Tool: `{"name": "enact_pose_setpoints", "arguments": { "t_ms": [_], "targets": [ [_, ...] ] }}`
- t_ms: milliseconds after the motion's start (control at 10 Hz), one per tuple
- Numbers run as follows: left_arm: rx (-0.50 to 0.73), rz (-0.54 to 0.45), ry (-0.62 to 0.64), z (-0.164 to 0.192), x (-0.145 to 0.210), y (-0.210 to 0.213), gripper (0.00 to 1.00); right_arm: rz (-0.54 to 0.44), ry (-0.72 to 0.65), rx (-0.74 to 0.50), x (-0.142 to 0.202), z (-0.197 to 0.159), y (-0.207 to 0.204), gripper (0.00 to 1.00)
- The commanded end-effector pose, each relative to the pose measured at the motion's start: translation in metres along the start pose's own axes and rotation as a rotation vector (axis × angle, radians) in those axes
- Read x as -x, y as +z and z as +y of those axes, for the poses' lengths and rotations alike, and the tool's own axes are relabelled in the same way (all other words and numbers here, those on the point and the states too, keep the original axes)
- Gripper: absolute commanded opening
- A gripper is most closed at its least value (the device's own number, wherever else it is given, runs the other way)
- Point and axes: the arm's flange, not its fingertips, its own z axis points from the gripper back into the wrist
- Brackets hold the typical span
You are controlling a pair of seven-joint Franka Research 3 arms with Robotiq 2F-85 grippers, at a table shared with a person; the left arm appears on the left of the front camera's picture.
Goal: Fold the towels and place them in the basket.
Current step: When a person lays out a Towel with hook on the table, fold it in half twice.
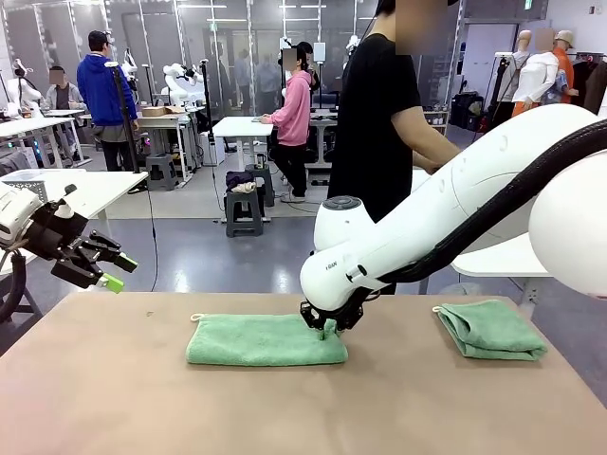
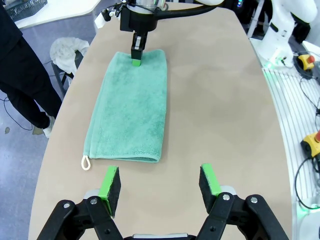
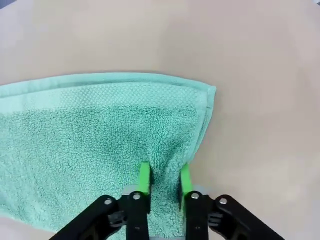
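The right end effector [image 3: 164, 180] is seen clenched on a pinch of the flat towel [image 1: 266, 339], its green pads [image 3: 144, 178] pressed into the terry near the short edge farthest from the white loop [image 1: 195, 318]. In the right wrist view the cloth is bunched up between the pads, just inside that edge, so a fold of fabric is judged to be gripped rather than merely touched. That grip at the end opposite the loop is probably meant for the whole towel to be dragged flat along the counter to the robot's right.

The towel itself is spread in a long strip on the counter [image 1: 114, 398], in the middle of it, with the loop at the end on the robot's left.

The left end effector [image 2: 160, 182] is held released, its pads wide apart, above the counter just beyond the loop end of the towel and not touching it. It is judged to be waiting there, where the loop end could be pinned or taken if needed.

A second towel [image 1: 490, 329], already folded into a thick pad, is laid on the counter well to the other side of the flat towel, past the gripped end. Behind the counter, beyond the gripped end, a person in black [image 1: 379, 123] is standing.
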Motion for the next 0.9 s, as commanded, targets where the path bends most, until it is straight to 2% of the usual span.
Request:
{"name": "enact_pose_setpoints", "arguments": {
  "t_ms": [0,200,800],
  "targets": [
    [0.000,0.004,-0.003,0.000,0.000,0.001,0.80,0.025,0.005,0.023,-0.001,-0.001,-0.014,0.00],
    [0.000,0.004,-0.003,0.000,0.000,0.001,0.80,0.020,0.028,0.028,0.000,-0.007,-0.013,0.00],
    [0.000,0.004,-0.003,0.000,0.000,0.001,0.80,-0.009,0.070,0.036,-0.002,-0.076,0.017,0.00]
  ]
}}
